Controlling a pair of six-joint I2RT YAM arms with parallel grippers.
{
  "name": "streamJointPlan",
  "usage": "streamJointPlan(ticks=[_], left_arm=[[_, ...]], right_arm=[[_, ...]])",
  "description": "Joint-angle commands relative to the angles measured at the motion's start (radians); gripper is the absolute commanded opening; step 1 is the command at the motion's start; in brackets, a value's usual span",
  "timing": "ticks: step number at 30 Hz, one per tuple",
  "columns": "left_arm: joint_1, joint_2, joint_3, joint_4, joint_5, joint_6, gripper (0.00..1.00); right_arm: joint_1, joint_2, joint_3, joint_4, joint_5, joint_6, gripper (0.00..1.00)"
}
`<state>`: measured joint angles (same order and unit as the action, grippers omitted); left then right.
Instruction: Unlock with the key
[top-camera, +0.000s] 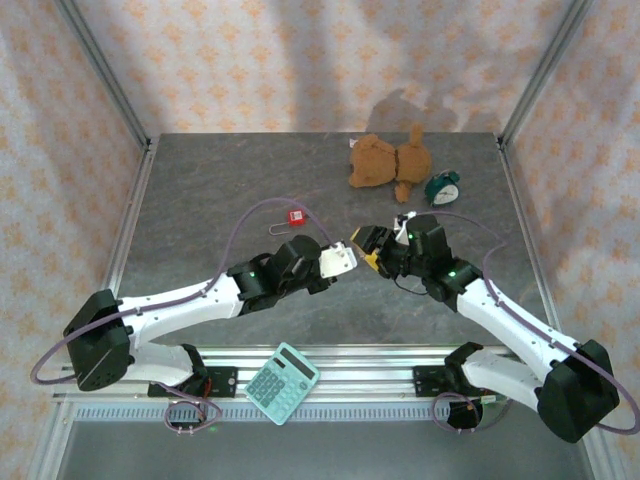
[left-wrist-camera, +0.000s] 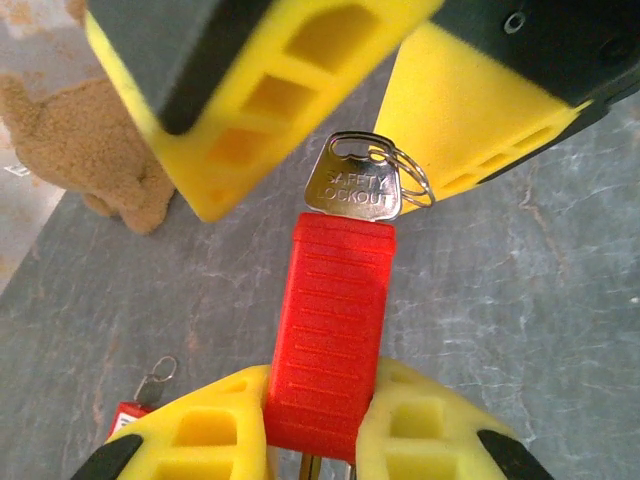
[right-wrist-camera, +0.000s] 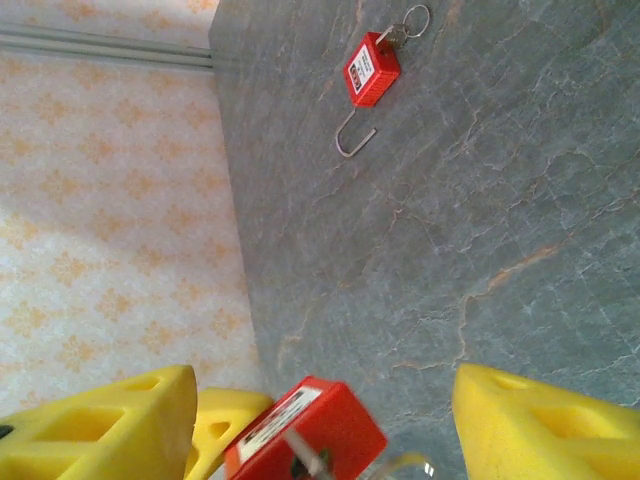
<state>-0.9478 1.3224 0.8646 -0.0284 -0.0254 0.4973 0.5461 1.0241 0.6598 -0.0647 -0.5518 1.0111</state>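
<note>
Red padlock (left-wrist-camera: 330, 330) — clamped in left pincer (left-wrist-camera: 318, 405) | key (left-wrist-camera: 353, 182) between open jaws of right pincer (left-wrist-camera: 325, 190)

The worktop (top-camera: 200, 210) is a grey, stone-patterned surface. Walls (top-camera: 300, 60) carry pale floral wallpaper, shadowed at the rear. Aluminium posts (top-camera: 104, 75) frame the corners.

surface: grey stone-look table (top-camera: 200, 250) | lying on it: red padlock (top-camera: 295, 216), teddy bear (top-camera: 385, 160), green alarm clock (top-camera: 442, 188)
</note>
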Motion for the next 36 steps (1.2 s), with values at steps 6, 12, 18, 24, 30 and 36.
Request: streamJointPlan(ticks=[6,12,18,24,30,36], left_arm=[[-0.054,0.069,-0.009,0.211,-0.295,0.139,0.09],[-0.093,0.134,-0.002,0.334,-0.409,0.216,0.09],[-0.117,0.131,-0.025,0.38,-0.413,0.244,0.09],[-0.121,0.079,-0.052,0.339,-0.344,0.201,0.24],[-0.118,-0.083,-0.09,0.244,-0.185,0.079,0.72],[-0.103,-0.241,-0.075,-0.011,-0.073,-0.02,0.76]], right_arm=[[0.035,0.014,-0.011,0.065,0.045,0.119,0.65],[0.042,0.044,-0.011,0.097,0.04,0.137,0.55],[0.043,0.054,-0.014,0.101,0.05,0.137,0.3],[0.043,0.037,-0.023,0.106,0.062,0.13,0.19],[0.042,-0.009,-0.008,0.068,0.101,0.033,0.18],[0.041,-0.013,0.017,0.064,0.119,-0.125,0.18]])
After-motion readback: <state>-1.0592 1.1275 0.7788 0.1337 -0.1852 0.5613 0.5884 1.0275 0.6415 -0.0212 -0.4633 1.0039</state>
